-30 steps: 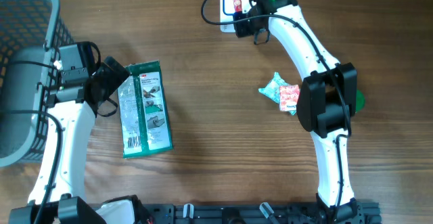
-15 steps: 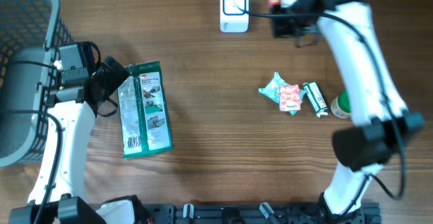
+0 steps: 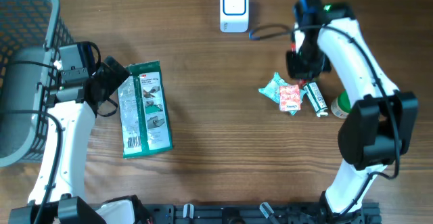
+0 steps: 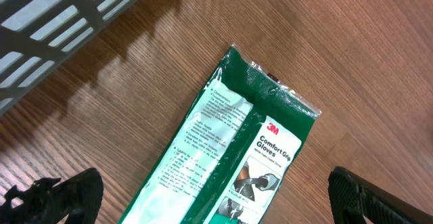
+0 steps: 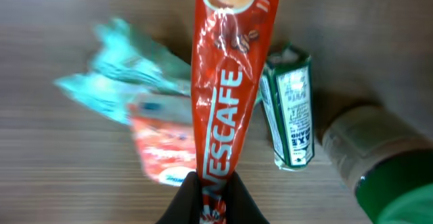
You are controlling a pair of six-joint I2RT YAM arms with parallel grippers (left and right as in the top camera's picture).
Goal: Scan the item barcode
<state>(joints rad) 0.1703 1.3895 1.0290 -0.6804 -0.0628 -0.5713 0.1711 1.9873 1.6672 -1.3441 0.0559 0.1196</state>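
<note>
A second ago the right gripper [image 5: 208, 200] was up at the white scanner [image 3: 234, 9] at the top centre of the overhead frame. It has since swung away to the right and down, and now hangs over the loose pile at right centre. The scanner stands alone with its cable trailing. This suggests the pass in front of the scanner is over for this item, which is probably being carried off to be put down. The gripper's jaws are pressed together on the bottom end of the red Nescafe sachet [image 5: 226, 95]. In the right wrist view the sachet's long axis runs straight up the frame from the pinch at bottom centre. The lettering reads upward and the coffee-cup end points away from the gripper at the top edge. Beneath it lie a teal packet [image 5: 128, 68], an orange packet [image 5: 159, 149], a small green box [image 5: 292, 109] and a green-capped bottle [image 5: 379, 163]. The left gripper [image 3: 116, 87] stands spread wide and empty above the top of the glove pack [image 3: 143, 109], next to the basket [image 3: 27, 1].
</note>
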